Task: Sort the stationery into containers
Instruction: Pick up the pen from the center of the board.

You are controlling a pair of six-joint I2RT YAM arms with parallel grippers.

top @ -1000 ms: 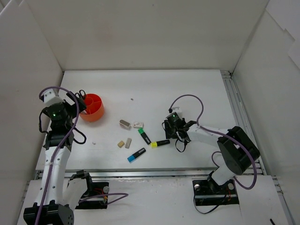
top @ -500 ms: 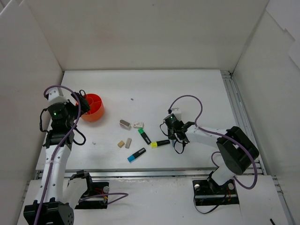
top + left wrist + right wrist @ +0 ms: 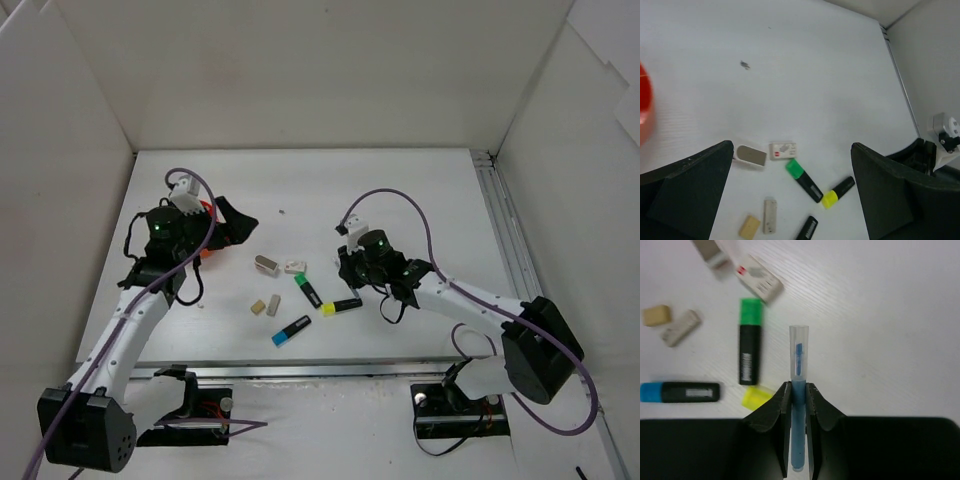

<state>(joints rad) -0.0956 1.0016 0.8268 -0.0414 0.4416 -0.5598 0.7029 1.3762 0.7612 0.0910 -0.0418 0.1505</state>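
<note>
My right gripper [image 3: 799, 390] is shut on a thin blue pen [image 3: 798, 357] with a clear cap and holds it above the table; it also shows in the top view [image 3: 347, 262]. Below it lie a green highlighter [image 3: 308, 290], a yellow highlighter [image 3: 342, 305] and a blue highlighter [image 3: 291, 330]. My left gripper [image 3: 238, 222] is open and empty, its jaws wide apart, just right of the orange-red holder [image 3: 206, 207], which the left arm mostly hides. A beige eraser [image 3: 257, 307], a grey-white stick [image 3: 273, 303], a grey piece [image 3: 266, 264] and a white eraser [image 3: 295, 266] lie between the arms. A black scissors handle shows behind the left arm.
White walls enclose the table on the left, back and right. A small dark speck [image 3: 282, 211] lies on the far middle of the table. The holder's red edge [image 3: 644, 100] shows at the left border of the left wrist view.
My left arm has swung right, toward the table's middle. My right gripper has moved up and left with the blue pen in it.
</note>
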